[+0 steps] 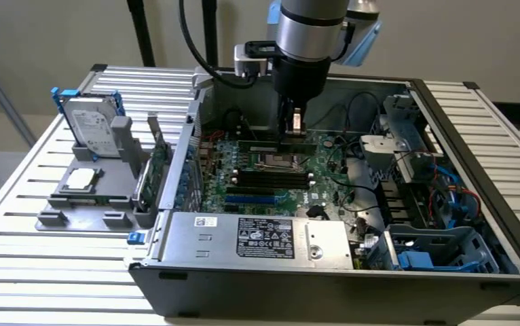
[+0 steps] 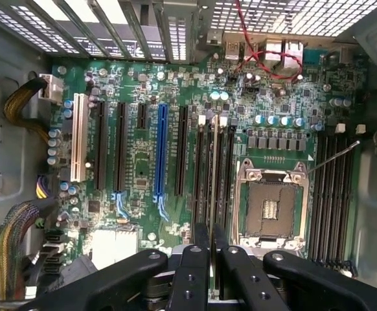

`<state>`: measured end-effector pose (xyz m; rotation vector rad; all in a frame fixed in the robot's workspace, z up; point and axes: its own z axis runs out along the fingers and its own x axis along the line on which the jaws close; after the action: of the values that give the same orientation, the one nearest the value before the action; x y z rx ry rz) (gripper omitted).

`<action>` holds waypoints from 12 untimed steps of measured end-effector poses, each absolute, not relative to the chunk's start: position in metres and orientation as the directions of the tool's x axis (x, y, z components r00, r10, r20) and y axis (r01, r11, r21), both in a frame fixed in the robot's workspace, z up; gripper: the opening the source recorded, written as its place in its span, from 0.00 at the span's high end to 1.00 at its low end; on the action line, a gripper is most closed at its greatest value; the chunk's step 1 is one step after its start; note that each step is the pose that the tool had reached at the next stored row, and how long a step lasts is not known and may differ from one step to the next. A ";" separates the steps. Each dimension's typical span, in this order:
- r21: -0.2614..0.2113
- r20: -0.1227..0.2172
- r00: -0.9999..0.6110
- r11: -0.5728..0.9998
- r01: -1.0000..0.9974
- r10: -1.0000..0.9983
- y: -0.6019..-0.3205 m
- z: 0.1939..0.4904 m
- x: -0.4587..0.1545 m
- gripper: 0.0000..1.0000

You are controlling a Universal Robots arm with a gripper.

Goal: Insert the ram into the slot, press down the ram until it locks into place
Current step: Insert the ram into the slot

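Note:
My gripper hangs inside the open computer case, above the motherboard. In the wrist view its two black fingers are shut on the ram. The ram is seen edge-on as a thin pale strip and runs parallel to the black memory slots beside the processor socket. It lies in line with that group of slots. Whether it touches a slot I cannot tell. In the exterior view the ram shows as a short strip below the fingers, and the black slots lie nearer the camera.
A second group of black slots lies beyond the socket. A blue slot, a white slot and bundled cables are nearby. Outside the case stand a hard drive and an upright green card. A power supply fills the case front.

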<state>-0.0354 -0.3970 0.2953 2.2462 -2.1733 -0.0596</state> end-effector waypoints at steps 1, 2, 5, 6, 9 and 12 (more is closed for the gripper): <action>0.038 -0.017 0.033 -0.033 -0.999 -0.999 -0.397 0.293 -0.035 0.86; 0.038 -0.017 0.033 -0.033 -0.999 -0.999 -0.397 0.292 -0.035 0.86; 0.038 -0.017 0.032 -0.033 -0.999 -0.999 -0.397 0.286 -0.035 0.86; 0.038 -0.017 0.032 -0.032 -0.999 -0.999 -0.397 0.284 -0.035 0.86; 0.038 -0.017 0.030 -0.031 -0.999 -0.999 -0.397 0.279 -0.035 0.86; 0.038 -0.017 0.028 -0.029 -0.999 -0.999 -0.397 0.273 -0.035 0.86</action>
<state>-0.0352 -0.3970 0.2734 2.2411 -2.1786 -0.0597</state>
